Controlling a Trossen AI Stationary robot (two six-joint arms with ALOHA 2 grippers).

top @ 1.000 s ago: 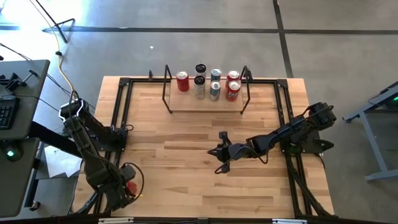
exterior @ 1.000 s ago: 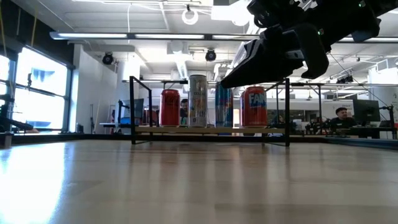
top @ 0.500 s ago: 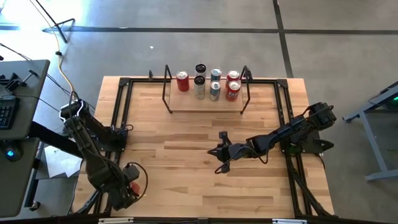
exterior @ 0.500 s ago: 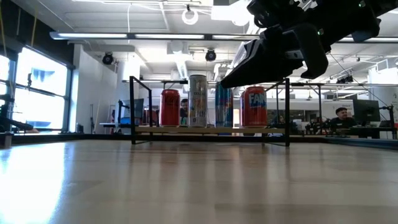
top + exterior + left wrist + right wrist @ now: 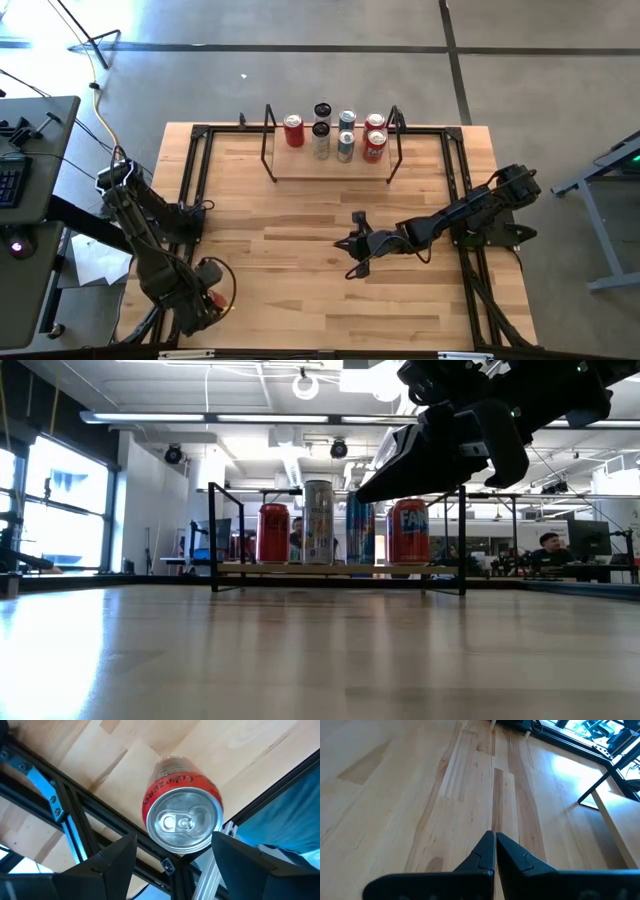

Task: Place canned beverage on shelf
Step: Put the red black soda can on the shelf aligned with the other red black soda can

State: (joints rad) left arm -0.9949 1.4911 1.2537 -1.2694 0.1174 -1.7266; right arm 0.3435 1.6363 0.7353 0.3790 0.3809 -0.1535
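A red can (image 5: 182, 820) stands upright at the table's near left corner, its silver lid facing my left wrist camera. It also shows in the high view (image 5: 213, 298). My left gripper (image 5: 175, 865) is open above it, one finger on either side of the can's top, and I see no touch. The shelf (image 5: 330, 168), a light board in a black rod frame, stands at the table's far edge and holds several upright cans (image 5: 318, 520). My right gripper (image 5: 350, 246) is shut and empty, hovering over the table's middle.
Black frame rails (image 5: 195, 180) run along the table's left and right sides, and one (image 5: 75, 825) passes close by the red can. Bare wood (image 5: 290, 230) lies between the near left corner and the shelf. A person (image 5: 545, 545) sits in the room beyond.
My left gripper has shifted slightly above the red can at the near left corner. The can stays where it was.
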